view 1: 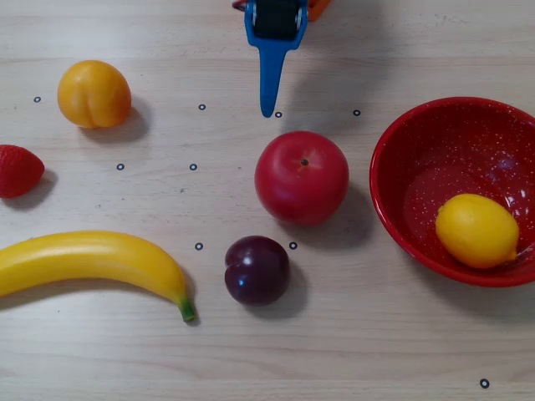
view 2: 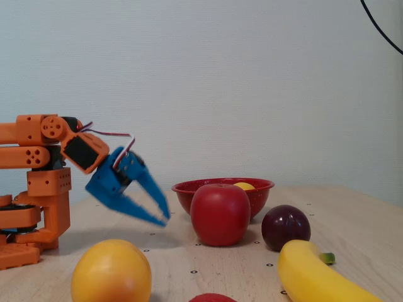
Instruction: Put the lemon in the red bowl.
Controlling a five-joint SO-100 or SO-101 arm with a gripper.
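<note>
While the small bright-yellow oval lemon already lies inside the large glossy red speckled bowl, at the right of the overhead view, what remains is, by my judgement, a clean retreat: lift the arm up and back, keeping clear of the round red apple beside the bowl. Going left to right in the fixed view, the orange arm's blue two-finger gripper hangs above the wooden table, fingers slightly apart, holding nothing, touching nothing.
</note>
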